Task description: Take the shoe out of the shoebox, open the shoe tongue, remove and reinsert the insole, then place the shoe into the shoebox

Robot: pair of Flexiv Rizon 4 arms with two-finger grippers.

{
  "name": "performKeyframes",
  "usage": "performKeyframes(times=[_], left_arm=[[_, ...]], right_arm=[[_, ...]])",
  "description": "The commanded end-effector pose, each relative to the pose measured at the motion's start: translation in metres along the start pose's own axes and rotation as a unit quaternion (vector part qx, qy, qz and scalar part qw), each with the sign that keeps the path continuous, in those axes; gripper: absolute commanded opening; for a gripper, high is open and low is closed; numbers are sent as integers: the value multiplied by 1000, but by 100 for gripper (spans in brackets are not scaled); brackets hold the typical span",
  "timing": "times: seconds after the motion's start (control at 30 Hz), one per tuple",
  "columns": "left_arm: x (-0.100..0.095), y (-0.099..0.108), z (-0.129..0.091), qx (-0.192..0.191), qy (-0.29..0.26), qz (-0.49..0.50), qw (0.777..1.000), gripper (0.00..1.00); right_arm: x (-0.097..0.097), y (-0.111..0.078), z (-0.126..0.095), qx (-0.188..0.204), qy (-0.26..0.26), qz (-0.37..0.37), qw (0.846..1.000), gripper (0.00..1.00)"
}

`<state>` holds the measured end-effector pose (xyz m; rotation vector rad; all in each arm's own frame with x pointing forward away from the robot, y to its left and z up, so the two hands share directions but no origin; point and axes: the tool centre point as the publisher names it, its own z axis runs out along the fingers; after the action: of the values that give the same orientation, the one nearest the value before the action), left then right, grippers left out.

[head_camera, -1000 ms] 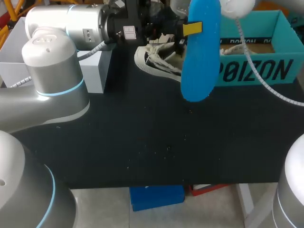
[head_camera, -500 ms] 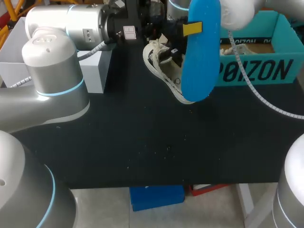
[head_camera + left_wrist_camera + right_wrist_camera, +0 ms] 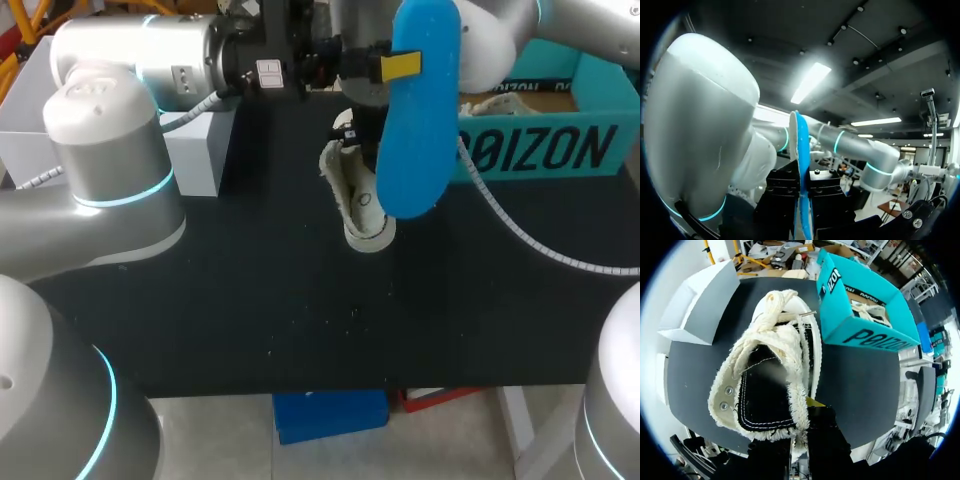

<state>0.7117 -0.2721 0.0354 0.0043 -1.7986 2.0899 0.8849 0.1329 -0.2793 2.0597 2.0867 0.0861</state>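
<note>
My left gripper is shut on a blue insole, held upright above the table's far middle. In the left wrist view the insole stands edge-on between the black fingers of the gripper. Just behind the insole, my right gripper is shut on the rim of a cream canvas shoe, which hangs tilted with one end down near the black table. In the right wrist view the shoe's black tongue faces the camera, with its frayed collar pinched in the gripper. The teal shoebox stands open at the far right.
A grey-white box sits at the far left, beside my left arm. Pale contents lie inside the shoebox. The right arm's cable loops over the table in front of the shoebox.
My right arm has carried the shoe toward the front, turning it from lying flat to hanging end-down. The insole in the left gripper has barely shifted.
</note>
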Motion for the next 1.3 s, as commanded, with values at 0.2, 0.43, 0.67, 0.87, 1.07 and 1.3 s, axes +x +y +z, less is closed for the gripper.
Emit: performKeyframes(times=[0.2, 0.43, 0.67, 0.87, 1.07, 1.3], left_arm=[[0, -4, 6, -1, 2, 3, 1000, 0], [0, -4, 6, -1, 2, 3, 1000, 0], [0, -4, 6, -1, 2, 3, 1000, 0], [0, -4, 6, -1, 2, 3, 1000, 0], [0, -4, 6, -1, 2, 3, 1000, 0], [0, -4, 6, -1, 2, 3, 1000, 0]], right_arm=[[35, -19, 38, 23, -58, 44, 997, 0], [48, -22, 46, 17, -43, 19, 999, 0], [56, -23, 59, 26, -38, 11, 999, 0], [64, -22, 70, 30, -27, 2, 999, 0], [65, -14, 78, 25, -16, -5, 1000, 0], [63, -3, 87, 22, -8, -2, 1000, 0]])
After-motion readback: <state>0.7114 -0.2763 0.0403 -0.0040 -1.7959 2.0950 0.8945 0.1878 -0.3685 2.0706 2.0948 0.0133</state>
